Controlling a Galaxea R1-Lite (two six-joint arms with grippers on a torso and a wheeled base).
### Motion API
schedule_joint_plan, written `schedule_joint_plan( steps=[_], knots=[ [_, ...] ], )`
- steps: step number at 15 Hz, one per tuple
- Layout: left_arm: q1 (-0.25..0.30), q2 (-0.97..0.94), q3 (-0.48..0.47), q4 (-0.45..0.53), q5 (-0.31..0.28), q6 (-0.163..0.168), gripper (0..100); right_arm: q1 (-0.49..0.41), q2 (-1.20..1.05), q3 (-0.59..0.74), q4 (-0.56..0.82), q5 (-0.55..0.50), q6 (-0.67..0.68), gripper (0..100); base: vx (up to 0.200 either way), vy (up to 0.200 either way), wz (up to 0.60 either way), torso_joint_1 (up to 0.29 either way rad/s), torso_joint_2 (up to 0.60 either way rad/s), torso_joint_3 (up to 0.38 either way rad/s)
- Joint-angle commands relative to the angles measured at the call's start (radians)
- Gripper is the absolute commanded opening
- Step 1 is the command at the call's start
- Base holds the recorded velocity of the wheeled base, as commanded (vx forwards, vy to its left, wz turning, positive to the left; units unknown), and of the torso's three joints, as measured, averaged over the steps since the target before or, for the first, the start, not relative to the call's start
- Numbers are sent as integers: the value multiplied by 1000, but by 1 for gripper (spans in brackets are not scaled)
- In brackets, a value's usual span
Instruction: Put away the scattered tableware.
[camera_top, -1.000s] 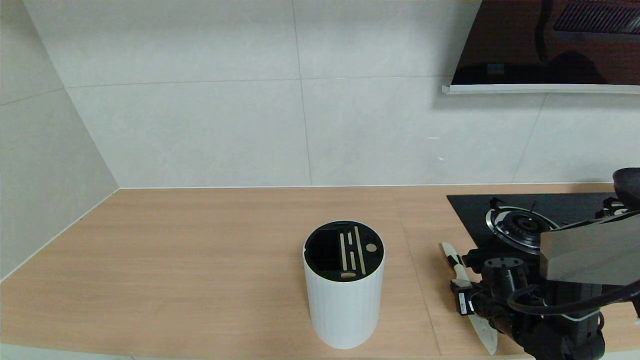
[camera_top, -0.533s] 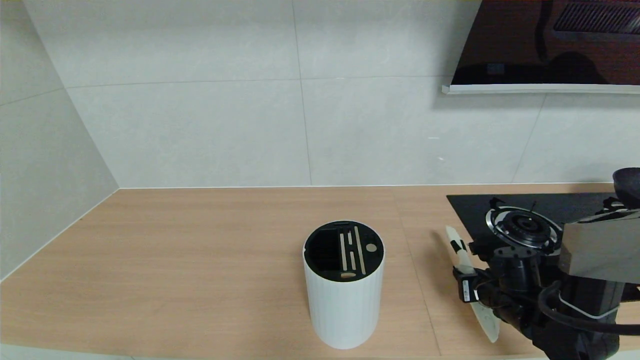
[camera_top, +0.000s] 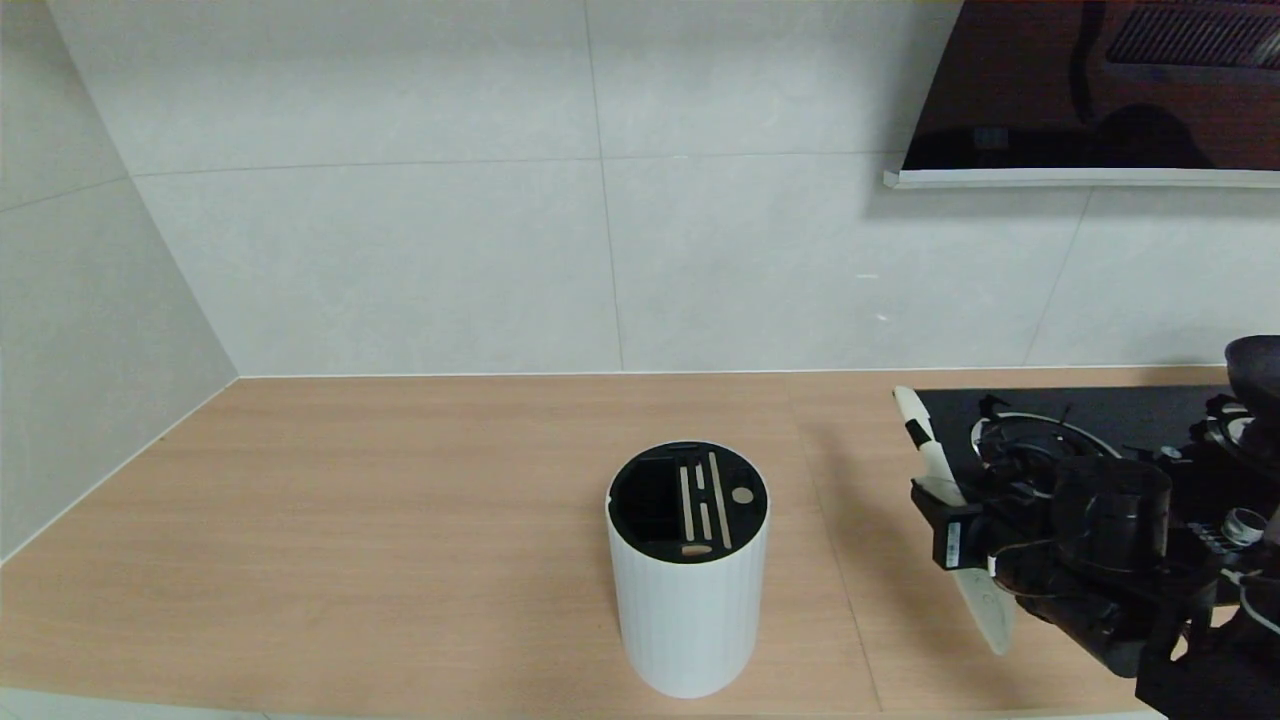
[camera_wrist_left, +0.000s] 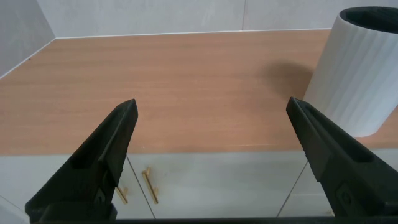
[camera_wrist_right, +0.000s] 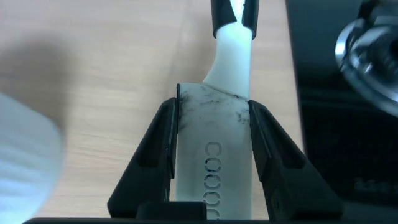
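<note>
- My right gripper (camera_top: 952, 512) is clamped on the knife (camera_top: 928, 448). In the right wrist view the gripper (camera_wrist_right: 213, 109) has both fingers (camera_wrist_right: 163, 146) pressed on the long edges of the white blade (camera_wrist_right: 214, 149), just behind where it meets the handle.
- The knife is white with a black band on the handle. The handle end points away toward the wall and the blade tip points back toward me, tilted down.
- The knife hangs over the right part of the bench (camera_top: 400, 500), at the near left corner of the black stove (camera_top: 950, 408). Its shadow falls on the wood to its left, apart from the knife.
- My left gripper (camera_wrist_left: 211, 109) is spread wide with nothing between the fingers (camera_wrist_left: 112, 155). It hovers at the front edge of the bench (camera_wrist_left: 186, 81).
- The white ribbed holder (camera_top: 688, 600) stands upright near the front of the bench, well left of the knife. Its black top has a big square opening, narrow slots and a round hole.
- From the left wrist I see the holder (camera_wrist_left: 354, 74) off to one side, not touching the gripper.
- Cabinet doors with gold handles (camera_wrist_left: 149, 186) sit below the bench edge.
- A burner (camera_top: 1020, 430) is on the stove, partly behind my right arm.
- A dark range hood (camera_top: 1090, 90) hangs at upper right on the tiled wall (camera_top: 400, 200).
</note>
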Motion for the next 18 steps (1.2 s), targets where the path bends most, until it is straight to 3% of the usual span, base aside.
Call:
schedule_joint_plan(
  steps=[1,4,7,9,11,13,15,18],
  knots=[
    [0,0,0,0,0,5,100,12,-94,22,0,0,-13,0,0,0,0,0,0,0],
    [0,0,0,-7,-1,31,100,34,-139,18,3,0,-20,0,0,0,0,0,0,0],
    [0,0,-43,-68,-12,28,100,58,-166,13,95,0,-22,0,0,0,0,0,0,0],
    [-6,22,-112,-10,-82,17,100,67,-206,-8,155,0,-20,0,0,0,0,0,0,0],
    [-8,198,-342,164,-171,-15,100,66,-290,-82,314,0,-16,0,0,0,0,0,0,0],
    [-17,425,-467,201,-247,-23,100,67,-329,-228,515,3,-13,0,0,0,0,0,0,0],
    [-23,632,-544,165,-333,-38,100,69,-333,-355,639,20,-13,0,0,0,0,0,0,0],
    [-23,924,-625,-45,-369,-93,100,77,-318,-504,725,80,-13,0,0,0,0,0,0,0]
  ],
)
